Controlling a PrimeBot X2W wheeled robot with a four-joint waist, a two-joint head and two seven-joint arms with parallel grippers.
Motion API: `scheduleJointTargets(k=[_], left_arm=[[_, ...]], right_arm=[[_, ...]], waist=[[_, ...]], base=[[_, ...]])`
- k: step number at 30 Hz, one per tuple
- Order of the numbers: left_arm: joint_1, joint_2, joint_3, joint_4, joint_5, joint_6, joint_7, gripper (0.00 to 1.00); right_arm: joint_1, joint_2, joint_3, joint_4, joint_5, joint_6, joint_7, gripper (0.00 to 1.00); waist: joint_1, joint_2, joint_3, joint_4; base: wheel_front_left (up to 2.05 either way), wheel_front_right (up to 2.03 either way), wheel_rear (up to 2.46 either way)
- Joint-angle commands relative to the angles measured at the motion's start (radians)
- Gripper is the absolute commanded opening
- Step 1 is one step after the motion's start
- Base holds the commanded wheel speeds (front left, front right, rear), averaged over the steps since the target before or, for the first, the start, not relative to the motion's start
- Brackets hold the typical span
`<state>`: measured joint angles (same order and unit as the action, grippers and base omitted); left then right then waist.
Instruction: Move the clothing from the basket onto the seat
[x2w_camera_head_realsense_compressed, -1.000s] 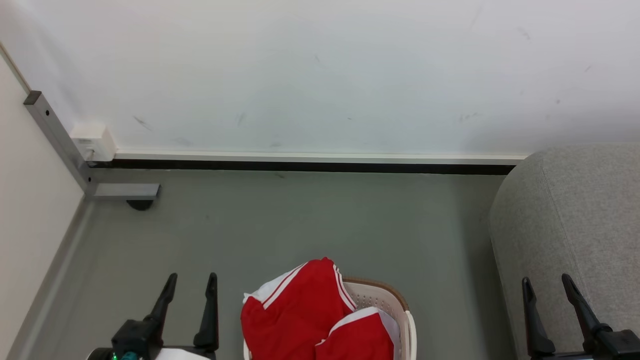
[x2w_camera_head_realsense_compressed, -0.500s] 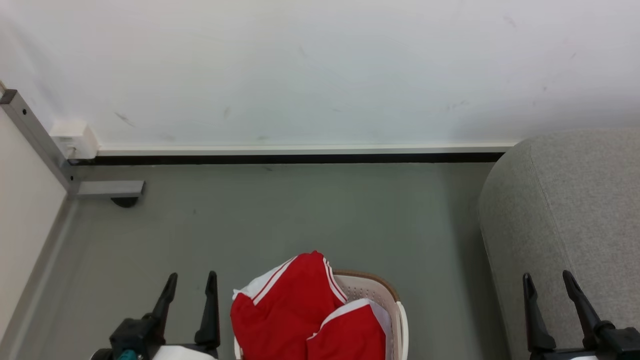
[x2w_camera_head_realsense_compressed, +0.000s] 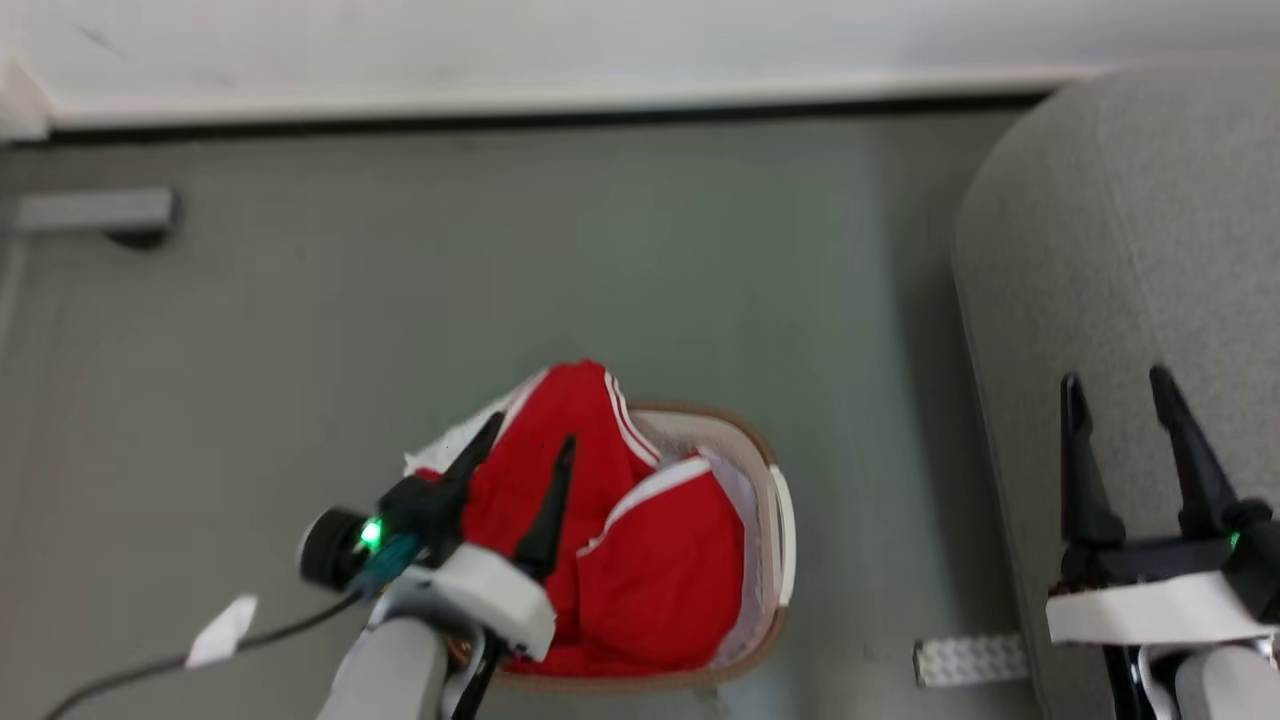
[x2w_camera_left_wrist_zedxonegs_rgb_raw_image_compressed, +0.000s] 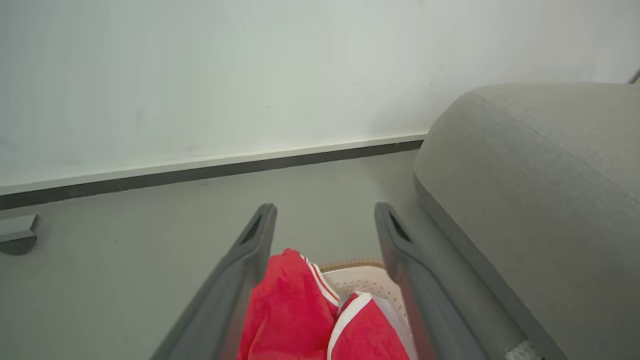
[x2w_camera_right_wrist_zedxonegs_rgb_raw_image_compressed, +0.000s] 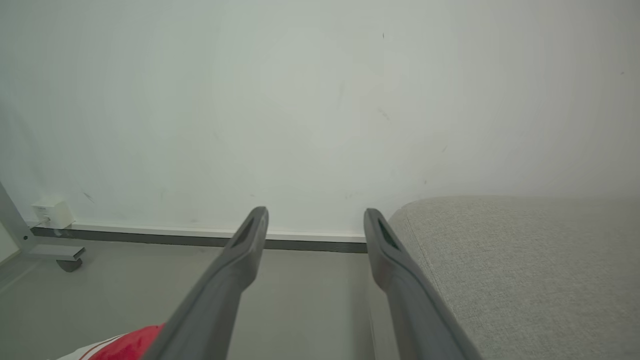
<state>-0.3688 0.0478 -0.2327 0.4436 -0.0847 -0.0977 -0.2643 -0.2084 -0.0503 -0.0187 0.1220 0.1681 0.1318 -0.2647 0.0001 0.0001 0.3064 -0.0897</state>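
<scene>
Having moved above the clothing (x2w_camera_head_realsense_compressed: 650, 560), the left tool (x2w_camera_head_realsense_compressed: 533, 427) gapes empty, like the right tool (x2w_camera_head_realsense_compressed: 1116, 376).

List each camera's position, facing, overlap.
Head view: robot's head, looking down at basket, clothing, seat; left end effector over clothing, right end effector by seat.
Left wrist view: left arm, facing wall across clothing; own open end effector shows.
Right wrist view: right arm, facing wall; own open end effector shows.
Shared: wrist views both show wall, seat, clothing.
</scene>
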Motion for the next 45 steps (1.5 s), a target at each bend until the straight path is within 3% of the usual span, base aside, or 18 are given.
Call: scheduleJointTargets(k=[1, 8, 14, 27, 31, 32, 33, 34, 45], left_arm=[[-0.034, 0.005, -0.011, 0.025, 0.013, -0.004, 0.000, 1.00], [-0.252, 0.006, -0.096, 0.280, 0.088, -0.004, 0.036, 1.00], [-0.379, 0.019, -0.123, 0.456, 0.123, 0.002, 0.117, 1.00], [-0.538, 0.082, -0.128, 0.656, 0.133, 0.059, 0.201, 1.00], [-0.551, 0.086, -0.153, 0.695, 0.144, 0.038, 0.188, 1.00], [-0.552, 0.079, -0.158, 0.705, 0.142, 0.029, 0.186, 0.92], [-0.553, 0.069, -0.162, 0.711, 0.136, 0.021, 0.183, 0.58], [-0.558, 0.062, -0.164, 0.712, 0.129, 0.015, 0.175, 0.00], [-0.474, 0.010, -0.177, 0.702, 0.046, -0.013, 0.034, 0.00]], right_arm=[[-0.028, 0.000, 0.003, -0.012, 0.003, -0.002, 0.000, 1.00], [-0.134, 0.000, 0.044, -0.086, 0.027, -0.002, 0.000, 1.00], [-0.178, 0.000, 0.071, -0.139, 0.049, -0.002, 0.000, 1.00], [-0.211, 0.000, 0.141, -0.195, 0.075, -0.002, 0.000, 1.00], [-0.214, 0.000, 0.153, -0.195, 0.090, -0.002, 0.000, 1.00], [-0.211, 0.000, 0.151, -0.192, 0.094, -0.002, 0.000, 1.00], [-0.207, 0.000, 0.150, -0.187, 0.093, -0.002, 0.000, 1.00], [-0.204, 0.000, 0.148, -0.181, 0.095, -0.002, 0.000, 1.00], [-0.145, -0.001, 0.093, -0.115, 0.079, -0.002, 0.000, 1.00]], waist=[[-0.0001, -0.0001, 0.130, -0.044], [-0.0001, -0.0001, 0.329, -0.114], [-0.0001, -0.0001, 0.438, -0.160], [-0.0001, -0.0001, 0.577, -0.220], [-0.0001, -0.0001, 0.591, -0.235], [-0.0001, -0.0001, 0.588, -0.233], [-0.0001, -0.0001, 0.582, -0.230], [-0.0001, -0.0001, 0.575, -0.227], [-0.0001, -0.0001, 0.327, -0.143]], base=[[0.00, 0.00, 0.00], [0.00, 0.00, 0.00], [0.00, 0.00, 0.00], [0.00, 0.00, 0.00], [0.00, 0.00, 0.00], [0.00, 0.00, 0.00], [0.00, 0.00, 0.00], [0.00, 0.00, 0.00], [0.00, 0.00, 0.00]])
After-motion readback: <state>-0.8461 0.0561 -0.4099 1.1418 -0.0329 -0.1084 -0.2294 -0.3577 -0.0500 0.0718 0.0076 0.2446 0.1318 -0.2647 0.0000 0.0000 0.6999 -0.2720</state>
